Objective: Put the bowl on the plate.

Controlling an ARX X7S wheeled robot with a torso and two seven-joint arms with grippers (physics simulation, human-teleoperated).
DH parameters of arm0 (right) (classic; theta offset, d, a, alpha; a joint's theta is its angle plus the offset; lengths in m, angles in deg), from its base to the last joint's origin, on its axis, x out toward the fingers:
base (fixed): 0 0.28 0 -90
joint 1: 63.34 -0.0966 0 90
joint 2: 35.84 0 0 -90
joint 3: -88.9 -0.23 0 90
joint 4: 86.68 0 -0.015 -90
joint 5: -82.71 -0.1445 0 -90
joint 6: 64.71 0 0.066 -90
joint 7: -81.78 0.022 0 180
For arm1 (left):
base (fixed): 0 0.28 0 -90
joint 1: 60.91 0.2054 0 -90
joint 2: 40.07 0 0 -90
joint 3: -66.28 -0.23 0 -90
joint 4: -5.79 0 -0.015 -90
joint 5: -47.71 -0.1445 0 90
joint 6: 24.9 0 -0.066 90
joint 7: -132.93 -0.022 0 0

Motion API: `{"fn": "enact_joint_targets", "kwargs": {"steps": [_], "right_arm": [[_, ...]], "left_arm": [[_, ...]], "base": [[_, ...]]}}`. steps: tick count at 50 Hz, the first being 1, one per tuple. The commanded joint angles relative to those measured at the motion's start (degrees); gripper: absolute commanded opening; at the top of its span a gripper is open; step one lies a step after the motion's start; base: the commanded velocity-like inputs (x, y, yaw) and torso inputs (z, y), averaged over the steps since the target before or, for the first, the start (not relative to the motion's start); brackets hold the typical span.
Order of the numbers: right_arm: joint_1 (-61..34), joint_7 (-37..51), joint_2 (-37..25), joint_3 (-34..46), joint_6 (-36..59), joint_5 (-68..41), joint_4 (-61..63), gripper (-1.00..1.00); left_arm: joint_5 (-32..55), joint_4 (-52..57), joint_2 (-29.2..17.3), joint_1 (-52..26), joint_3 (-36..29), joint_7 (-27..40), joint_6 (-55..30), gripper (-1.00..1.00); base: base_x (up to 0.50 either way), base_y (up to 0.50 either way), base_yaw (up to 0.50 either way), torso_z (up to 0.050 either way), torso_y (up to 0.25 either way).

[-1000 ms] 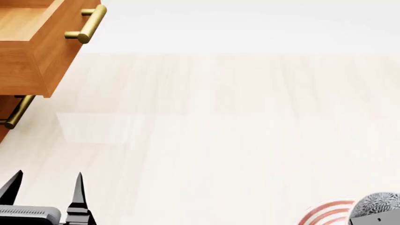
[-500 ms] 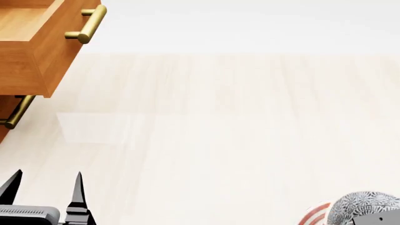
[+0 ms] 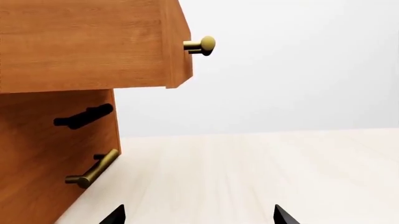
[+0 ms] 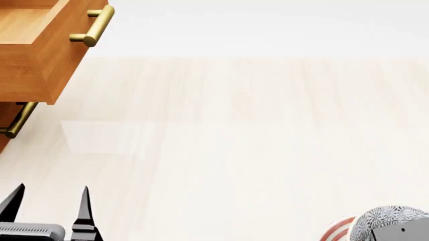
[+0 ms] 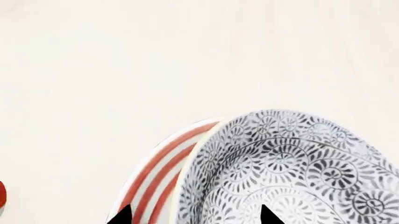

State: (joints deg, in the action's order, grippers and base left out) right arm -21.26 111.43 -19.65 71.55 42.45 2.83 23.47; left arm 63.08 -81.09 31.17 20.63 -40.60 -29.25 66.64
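The bowl (image 5: 293, 172) sits over the plate (image 5: 156, 175), near the tabletop's (image 4: 254, 140) near right corner in the head view. The right wrist view shows the bowl's patterned inside and pale rim covering most of the plate, with only a crescent of red rings showing on one side. The bowl rests on the plate. In the head view the bowl (image 4: 385, 221) hides most of the plate (image 4: 338, 230), of which a narrow red-ringed sliver shows beside it.

The right hand (image 5: 193, 215) shows only two dark fingertips in its wrist view: one lies over the plate's rings outside the bowl's rim, the other over the bowl's inside, so the tips straddle the rim with a gap between them. They do not pinch the rim. A grey part of that arm overlaps the bowl in the head view.

The left hand (image 4: 47, 203) hovers at the near left edge of the tabletop, its fingers spread apart and grasping nothing. A wooden cabinet (image 3: 56, 149) stands at the far left corner, with one drawer (image 4: 40, 50) pulled out and brass handles (image 4: 94, 27) on its fronts.

At the edge of the right wrist view a small red thing (image 5: 2, 193) is cut off.
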Motion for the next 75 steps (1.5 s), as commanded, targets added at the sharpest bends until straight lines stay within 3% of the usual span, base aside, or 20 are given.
{"fn": "enact_joint_targets", "kwargs": {"steps": [1, 4, 7, 9, 11, 16, 18, 20, 24, 25, 27, 28, 32, 36, 41, 46, 48, 75], "right_arm": [[-1.86, -0.66, -1.46, -1.79, -0.95, 0.61, 4.64, 1.0], [-2.6, -0.83, -1.63, -2.37, -0.9, 0.46, 5.72, 1.0], [-3.49, 0.21, -1.52, -2.82, -0.02, 0.68, 6.62, 1.0], [-3.66, 0.45, -1.62, -2.97, 0.03, 0.68, 6.97, 1.0], [-4.03, 0.83, -1.9, -3.28, 0.09, 0.74, 7.68, 1.0], [-4.86, 1.42, -2.46, -4.01, 0.22, 0.6, 9.04, 1.0], [-5.25, 1.56, -2.61, -4.33, 0.27, 0.63, 9.71, 1.0], [-5.52, 1.66, -2.63, -4.51, 0.44, 0.89, 10.23, 1.0], [-5.87, 1.76, -2.96, -5.01, -0.18, 1.52, 11.34, 1.0], [-6.17, 1.96, -3.02, -5.21, -0.08, 1.93, 11.81, 1.0], [-6.26, 2.03, -3.08, -5.4, -0.39, 2.12, 12.13, 1.0], [-6.29, 1.98, -3.1, -5.45, -0.41, 2.08, 12.25, 1.0], [-6.88, 2.21, -2.99, -5.78, 0.16, 2.36, 13.18, 1.0], [-7.11, 2.39, -3.14, -6.12, -0.17, 2.56, 13.71, 1.0], [-7.02, 3.13, -3.21, -6.47, -1.27, 3.62, 14.06, 1.0], [-7.16, 3.62, -3.4, -6.89, -2.0, 4.14, 14.6, 1.0], [-7.31, 4.05, -3.53, -7.17, -2.42, 4.46, 15.05, 1.0], [-8.45, 5.36, -2.76, -8.97, -4.39, 8.54, 17.77, 1.0]], "left_arm": [[0.55, 1.99, -0.56, -0.03, -0.03, 0.53, -1.64, 1.0], [-0.05, -0.65, 0.02, 0.26, -0.25, 0.06, 1.06, 1.0], [0.63, 2.04, -0.63, 0.1, -0.07, 0.63, -1.49, 1.0], [-0.31, -2.34, 0.3, 0.27, -0.34, -0.22, 2.7, 1.0], [0.69, 1.91, -0.69, -0.01, -0.13, 0.62, -1.42, 1.0], [0.84, 2.03, -0.75, -0.09, -0.18, 0.66, -1.6, 1.0], [-0.5, -4.04, 0.58, 0.23, -0.55, -0.49, 4.32, 1.0], [0.7, 1.62, -0.72, 0.06, -0.31, 0.71, -1.01, 1.0], [0.9, 2.58, -0.97, 0.06, -0.3, 0.98, -1.83, 1.0], [-0.08, -1.77, -0.01, 0.24, -0.59, 0.13, 2.33, 1.0], [0.68, 1.67, -0.8, 0.05, -0.45, 0.85, -0.97, 1.0], [-0.27, -2.57, 0.13, 0.24, -0.74, 0.04, 3.07, 1.0], [0.9, 2.4, -1.02, -0.04, -0.5, 1.09, -1.69, 1.0], [-0.72, -5.4, 0.67, 0.29, -0.97, -0.41, 5.85, 1.0], [1.0, 2.67, -1.28, 0.02, -0.54, 1.29, -1.67, 1.0], [-0.64, -4.85, 0.38, 0.23, -1.08, -0.15, 5.47, 1.0], [0.89, 1.84, -1.18, -0.08, -0.76, 1.2, -0.9, 1.0], [1.16, 1.22, -1.26, -0.67, -1.09, 1.57, -1.54, 1.0]], "base": [[0.0, 0.0, 0.0, 0.0, 0.0], [0.0, 0.0, 0.0, 0.0, 0.0], [0.0, 0.0, 0.0, 0.0, 0.0], [0.0, 0.0, 0.0, 0.0, 0.0], [0.0, 0.0, 0.0, 0.0, 0.0], [0.0, 0.0, 0.0, 0.0, 0.0], [0.0, 0.0, 0.0, 0.0, 0.0], [0.0, 0.0, 0.0, 0.0, 0.0], [0.0, 0.0, 0.0, 0.0, 0.0], [0.0, 0.0, 0.0, 0.0, 0.0], [0.0, 0.0, 0.0, 0.0, 0.0], [0.0, 0.0, 0.0, 0.0, 0.0], [0.0, 0.0, 0.0, 0.0, 0.0], [0.0, 0.0, 0.0, 0.0, 0.0], [0.0, 0.0, 0.0, 0.0, 0.0], [0.0, 0.0, 0.0, 0.0, 0.0], [0.0, 0.0, 0.0, 0.0, 0.0], [0.0, 0.0, 0.0, 0.0, 0.0]]}}
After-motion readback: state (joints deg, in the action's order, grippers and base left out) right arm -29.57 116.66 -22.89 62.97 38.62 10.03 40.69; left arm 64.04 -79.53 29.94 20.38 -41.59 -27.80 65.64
